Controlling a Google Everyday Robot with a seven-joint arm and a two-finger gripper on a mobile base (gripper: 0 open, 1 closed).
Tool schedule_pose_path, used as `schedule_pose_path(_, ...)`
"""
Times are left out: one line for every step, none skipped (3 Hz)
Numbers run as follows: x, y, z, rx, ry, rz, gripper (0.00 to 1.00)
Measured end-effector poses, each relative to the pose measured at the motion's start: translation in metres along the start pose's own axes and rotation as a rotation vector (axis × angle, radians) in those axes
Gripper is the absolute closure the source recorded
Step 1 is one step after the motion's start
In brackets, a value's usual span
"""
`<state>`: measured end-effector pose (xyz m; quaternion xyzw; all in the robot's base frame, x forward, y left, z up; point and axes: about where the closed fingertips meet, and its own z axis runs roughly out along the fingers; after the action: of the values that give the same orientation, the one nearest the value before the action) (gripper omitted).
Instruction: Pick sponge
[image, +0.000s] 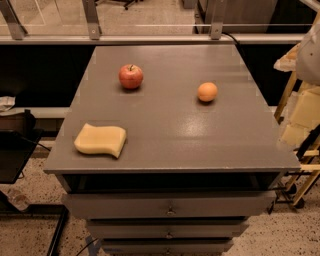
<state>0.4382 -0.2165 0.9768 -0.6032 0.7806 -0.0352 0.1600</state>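
The grey cabinet carries a flat grey worktop (170, 135) that fills most of the camera view. Below its front edge sits a stack of drawers (150, 205), each with a small central pull, and the upper ones stand slightly out from the body. The gripper (302, 120) is at the far right edge of the view, off the worktop's right side and clear of every item on it. It shows only in part as cream-yellow blocks below a white arm section, and it is holding none of the items on the worktop, but whether it is open or closed cannot be determined. The sponge (100, 140), a pale yellow foam block with wavy edges, lies flat near the front-left corner of the worktop. The red apple (131, 76) stands upright toward the rear left, well apart from the sponge. The small orange fruit (207, 92) rests toward the rear right, apart from the apple.
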Motion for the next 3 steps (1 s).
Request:
schedule_pose_path(-0.002, 0.000, 0.000, 0.003, -0.004, -0.004, 0.00)
schedule_pose_path(-0.039, 0.009, 0.023, -0.038, -0.066, -0.087, 0.00)
schedule_pose_path(-0.098, 0.033, 0.067, -0.159, -0.127, -0.239, 0.00)
